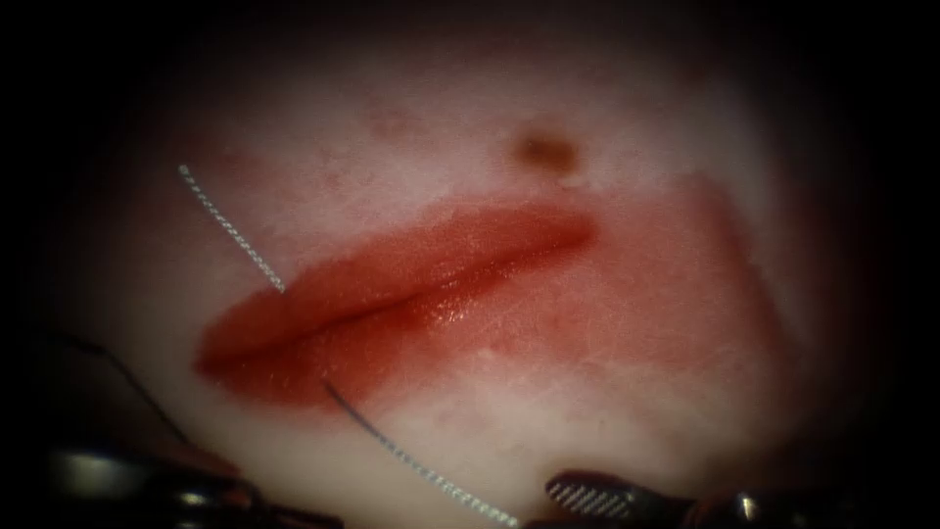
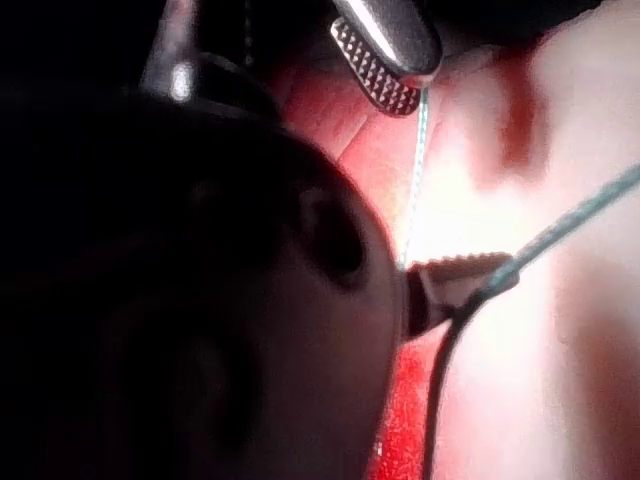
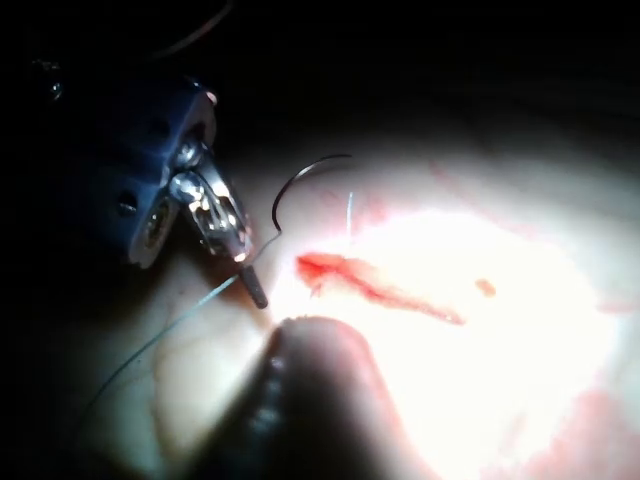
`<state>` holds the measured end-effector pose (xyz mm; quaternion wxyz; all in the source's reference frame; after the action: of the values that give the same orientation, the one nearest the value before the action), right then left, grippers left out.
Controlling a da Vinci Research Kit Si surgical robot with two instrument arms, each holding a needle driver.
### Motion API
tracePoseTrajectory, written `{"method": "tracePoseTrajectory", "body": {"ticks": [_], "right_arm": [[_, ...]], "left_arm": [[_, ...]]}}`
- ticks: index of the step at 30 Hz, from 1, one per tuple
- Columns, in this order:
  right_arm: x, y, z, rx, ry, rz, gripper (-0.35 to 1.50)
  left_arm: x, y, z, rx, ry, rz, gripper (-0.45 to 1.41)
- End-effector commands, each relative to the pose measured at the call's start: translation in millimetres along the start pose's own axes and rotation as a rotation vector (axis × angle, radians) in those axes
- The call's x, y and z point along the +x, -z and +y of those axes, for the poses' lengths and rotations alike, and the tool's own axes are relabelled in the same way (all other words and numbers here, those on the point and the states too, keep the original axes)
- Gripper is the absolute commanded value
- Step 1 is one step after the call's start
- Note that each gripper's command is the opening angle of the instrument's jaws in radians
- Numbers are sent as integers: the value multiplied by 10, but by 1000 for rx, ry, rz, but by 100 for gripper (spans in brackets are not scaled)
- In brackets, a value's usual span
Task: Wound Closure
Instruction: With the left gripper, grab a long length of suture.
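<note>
Count: two tools, one needle, one cut, one brown spot. The tissue (image 1: 627, 421) is pale, with a single long cut (image 1: 392, 304) running from near left to far right, its lips wet with red fluid (image 1: 666, 294) that stains a broad patch to the right of the cut. One small brown spot (image 1: 546, 152) sits on the far side, apart from the cut. Two stretches of thread (image 1: 230, 227) lie on the tissue in the endoscope view. One runs from the far left down to the far lip of the cut. The other leaves the near lip and trails toward the near edge, ending just beside the right tool (image 1: 587, 495). That tool lies low at the near edge with the ridged face of one jaw bared, so the pincer stands apart and holds nothing. The left tool (image 3: 250, 265), seen from the right wrist, has its pincer closed on the needle (image 3: 285, 190) at the tail end, where the thread joins. The dark curve arcs up and away from the jaws, clear of the tissue, beside the left end of the cut. From the left wrist, pale thread meets dark steel right at the closed jaws. One more length of thread trails from those jaws toward the near left.
</note>
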<state>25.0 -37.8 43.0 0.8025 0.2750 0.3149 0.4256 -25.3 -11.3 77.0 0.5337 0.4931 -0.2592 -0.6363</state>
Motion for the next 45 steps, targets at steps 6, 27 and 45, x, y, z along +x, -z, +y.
{"method": "tracePoseTrajectory", "body": {"ticks": [6,27,45], "right_arm": [[27,-23,-19,-1,32,-39,-8],[58,-16,-5,-122,35,-116,-35],[137,-9,14,-157,-1,-113,-35]], "left_arm": [[-17,26,4,-76,-58,29,88],[-12,15,7,-109,-77,31,93],[-19,-18,-17,19,-222,-24,103]]}}
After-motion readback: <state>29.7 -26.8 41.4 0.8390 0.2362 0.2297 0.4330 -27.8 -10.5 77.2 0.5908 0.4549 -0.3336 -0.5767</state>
